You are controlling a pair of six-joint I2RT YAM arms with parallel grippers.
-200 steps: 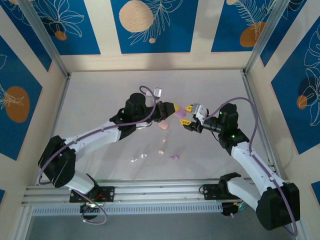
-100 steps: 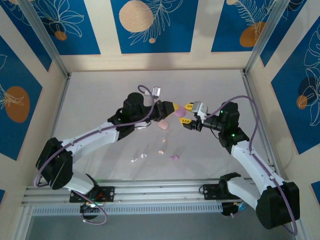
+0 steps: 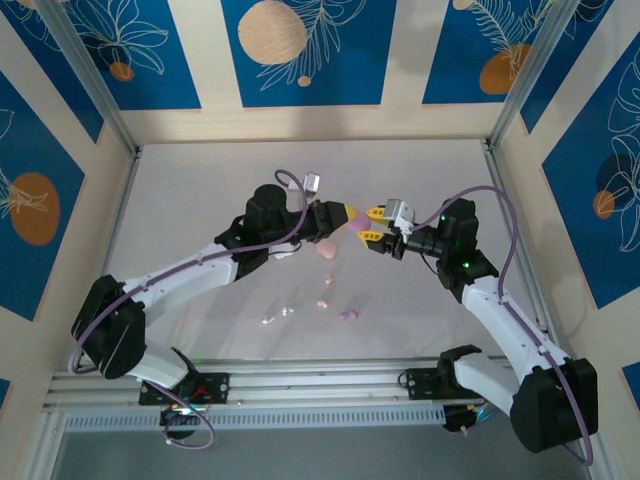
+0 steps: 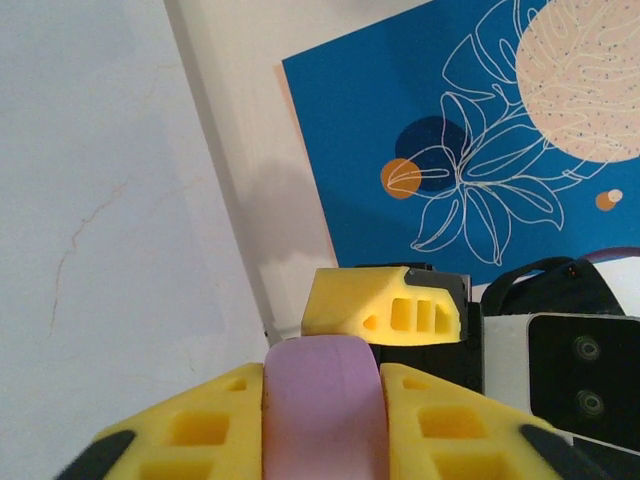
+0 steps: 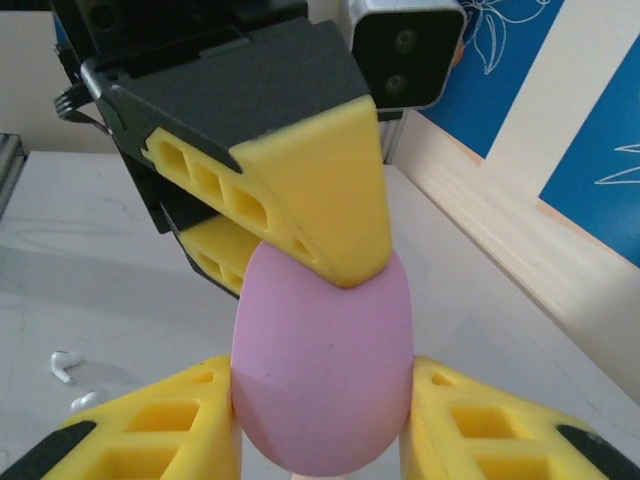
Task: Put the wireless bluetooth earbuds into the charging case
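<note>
Pink pebble case [image 5: 322, 330], pinched by the left gripper [image 4: 322, 385] with the right gripper [image 5: 320, 375] spread around it (a mid-air handover, likely), may drop if released before the right clamps.

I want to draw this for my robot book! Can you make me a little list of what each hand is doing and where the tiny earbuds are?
left hand: shut on the lilac case, holding it up off the table
right hand: one finger on each side of the same case; whether it grips is hard to tell
pink case: lying on the table near the hands
earbuds: loose on the table, closer to the arm bases than the pink case
</note>
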